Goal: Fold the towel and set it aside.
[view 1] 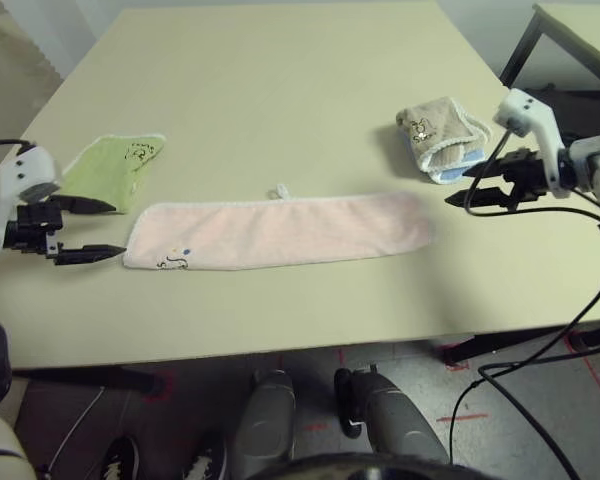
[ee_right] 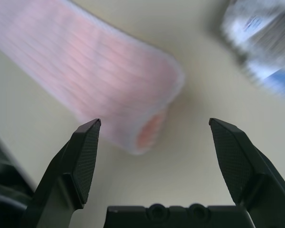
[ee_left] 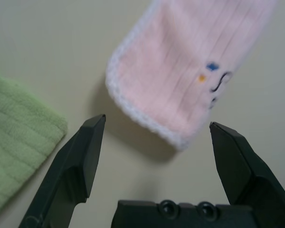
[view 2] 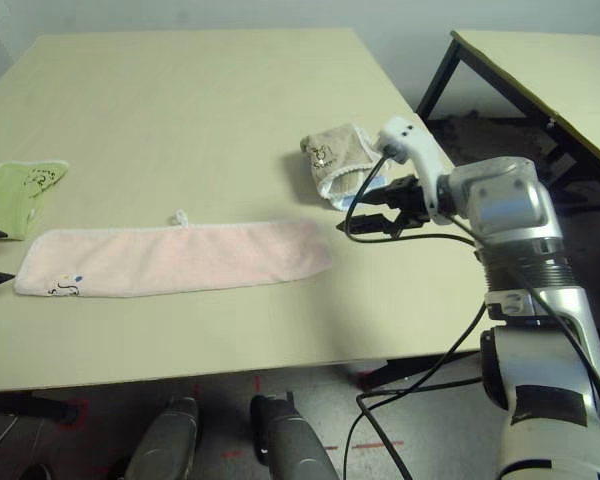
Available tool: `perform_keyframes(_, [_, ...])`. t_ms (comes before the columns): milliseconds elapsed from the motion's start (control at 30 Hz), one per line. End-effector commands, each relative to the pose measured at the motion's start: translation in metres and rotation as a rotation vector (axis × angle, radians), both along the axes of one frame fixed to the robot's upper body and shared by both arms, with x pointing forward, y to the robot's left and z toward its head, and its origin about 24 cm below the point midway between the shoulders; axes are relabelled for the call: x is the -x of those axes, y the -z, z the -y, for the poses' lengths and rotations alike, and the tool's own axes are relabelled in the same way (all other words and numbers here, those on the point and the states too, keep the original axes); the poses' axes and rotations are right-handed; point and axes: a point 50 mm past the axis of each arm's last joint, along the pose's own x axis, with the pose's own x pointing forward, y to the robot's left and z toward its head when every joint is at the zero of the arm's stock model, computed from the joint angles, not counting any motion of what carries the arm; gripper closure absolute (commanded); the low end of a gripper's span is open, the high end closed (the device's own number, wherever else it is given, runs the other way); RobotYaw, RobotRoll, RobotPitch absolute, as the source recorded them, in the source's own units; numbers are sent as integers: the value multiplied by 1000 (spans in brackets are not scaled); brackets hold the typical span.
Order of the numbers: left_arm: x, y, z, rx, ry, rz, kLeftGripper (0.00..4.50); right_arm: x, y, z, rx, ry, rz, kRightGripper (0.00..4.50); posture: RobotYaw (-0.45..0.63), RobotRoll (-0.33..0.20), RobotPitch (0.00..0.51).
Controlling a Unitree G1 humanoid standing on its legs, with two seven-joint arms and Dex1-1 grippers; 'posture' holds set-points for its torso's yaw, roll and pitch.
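Left eye view: the towel lies as a long folded strip across the desk, both pincers wide open and empty, left pincer and right pincer just off its ends. The layers look loose, perhaps; a one-layer pinch would unfold it.

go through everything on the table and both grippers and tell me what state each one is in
Pink towel: folded into a long strip, flat on the table, held by nothing.
Green towel: folded, lying beside the strip's printed end.
Beige-and-blue towels: folded in a bundle near the strip's other end.
Left gripper: fingers open, empty, just off the printed end.
Right gripper: fingers open, empty, just off the other end.
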Motion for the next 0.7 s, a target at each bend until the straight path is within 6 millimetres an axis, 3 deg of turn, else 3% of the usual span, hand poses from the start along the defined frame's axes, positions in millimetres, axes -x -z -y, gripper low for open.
perform_keyframes(33, [6, -7, 1, 128, 6, 46, 26, 2, 8, 3, -70, 63, -127, 0, 149, 0, 169])
perform_keyframes(267, [21, 20, 0, 144, 39, 17, 26, 5, 22, 11, -158, 182, -319, 0, 143, 0, 170])
perform_keyframes(433, [21, 24, 6, 136, 81, 24, 26, -1, 30, 12, -135, 248, -382, 0, 152, 0, 169])
perform_keyframes(700, [20, 22, 6, 146, 88, 62, 26, -4, 34, 7, -147, 210, -392, 0, 159, 0, 170])
